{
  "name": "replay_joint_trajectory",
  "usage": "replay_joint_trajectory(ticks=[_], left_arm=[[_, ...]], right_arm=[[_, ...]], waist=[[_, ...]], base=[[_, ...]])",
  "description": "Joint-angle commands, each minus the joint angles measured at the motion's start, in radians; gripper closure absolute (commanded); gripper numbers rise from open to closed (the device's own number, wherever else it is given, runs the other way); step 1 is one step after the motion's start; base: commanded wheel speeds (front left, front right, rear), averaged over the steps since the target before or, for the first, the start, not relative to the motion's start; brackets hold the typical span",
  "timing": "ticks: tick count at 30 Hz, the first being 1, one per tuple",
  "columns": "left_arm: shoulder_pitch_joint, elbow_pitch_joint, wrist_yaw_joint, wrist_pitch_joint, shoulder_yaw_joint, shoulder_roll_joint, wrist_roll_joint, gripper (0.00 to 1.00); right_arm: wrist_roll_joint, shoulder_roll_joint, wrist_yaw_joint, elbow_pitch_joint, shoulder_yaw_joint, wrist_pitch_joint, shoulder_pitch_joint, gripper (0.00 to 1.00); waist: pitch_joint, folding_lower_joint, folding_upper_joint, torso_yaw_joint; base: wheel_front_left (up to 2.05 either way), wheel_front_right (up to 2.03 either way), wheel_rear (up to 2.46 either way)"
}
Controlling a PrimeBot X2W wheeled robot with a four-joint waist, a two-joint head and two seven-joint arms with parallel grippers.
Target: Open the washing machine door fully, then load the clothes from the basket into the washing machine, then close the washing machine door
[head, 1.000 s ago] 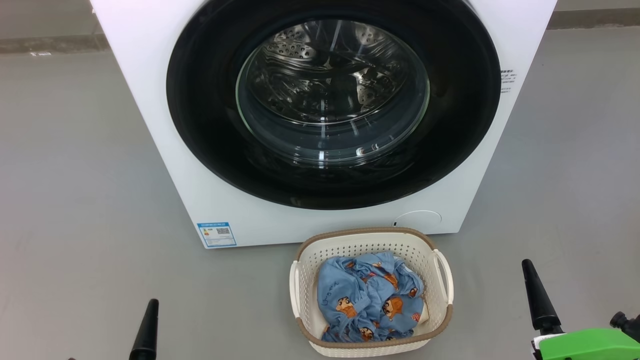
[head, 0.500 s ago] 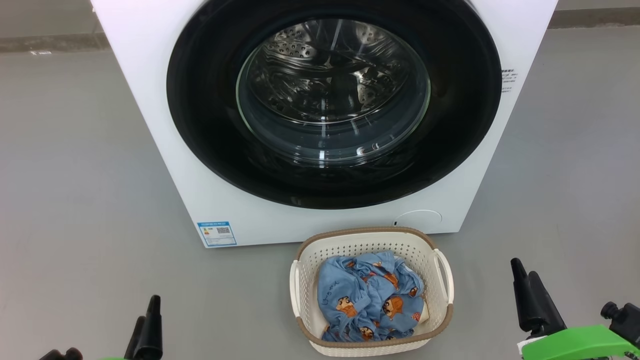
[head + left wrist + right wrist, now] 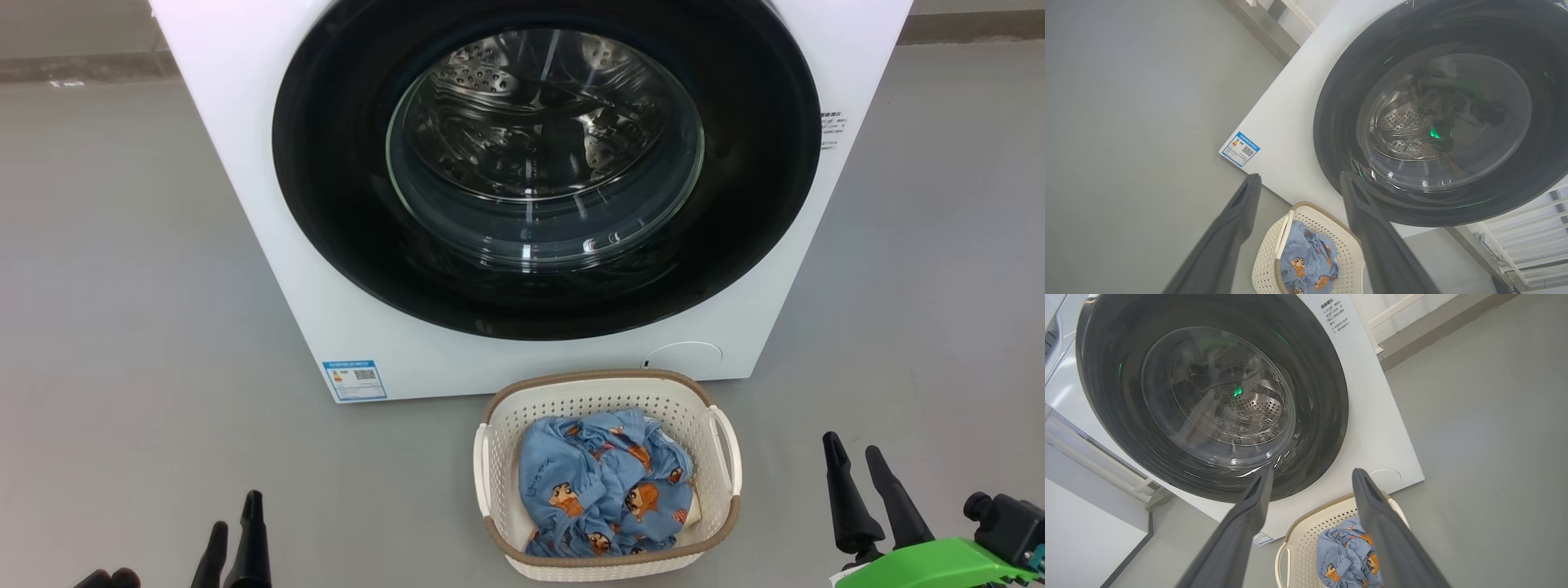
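The white washing machine (image 3: 245,163) stands ahead with its round black-rimmed door (image 3: 343,245) shut flat against the front; the steel drum shows through the glass. Right in front of it on the floor sits the cream basket (image 3: 498,433), holding the light blue clothes (image 3: 600,490). My left gripper (image 3: 235,510) is open at the lower left, well left of the basket. My right gripper (image 3: 853,451) is open at the lower right, right of the basket. The wrist views show the door (image 3: 1339,122) (image 3: 1314,375), the basket (image 3: 1267,253) (image 3: 1310,543) and the clothes (image 3: 1306,257) (image 3: 1339,555) between spread fingers.
Grey floor (image 3: 122,286) spreads on both sides of the machine. A blue label sticker (image 3: 353,380) sits on its lower left front, and a round filter cover (image 3: 686,355) at its lower right. White rack bars (image 3: 1527,237) stand beside the machine.
Both grippers have turned, so that two fingers of each now show side by side instead of one. The right gripper has shifted slightly left. The door, basket and clothes have not moved.
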Motion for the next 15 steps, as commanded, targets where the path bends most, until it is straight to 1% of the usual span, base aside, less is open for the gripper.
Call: replay_joint_trajectory(ticks=[1,15], left_arm=[[-0.019,-0.022,-0.002,-0.013,0.02,0.019,0.03,0.0],[-0.013,-0.029,-0.002,-0.054,0.019,0.023,0.19,0.0]], right_arm=[[-0.035,-0.012,0.001,-0.029,0.018,-0.016,-0.011,0.0],[-0.229,-0.015,0.001,-0.024,0.008,-0.057,0.004,0.0]], waist=[[0.0,0.0,0.0,0.0],[0.0,0.0,0.0,0.004]], base=[[0.0,0.0,0.0],[0.0,0.0,0.0]])
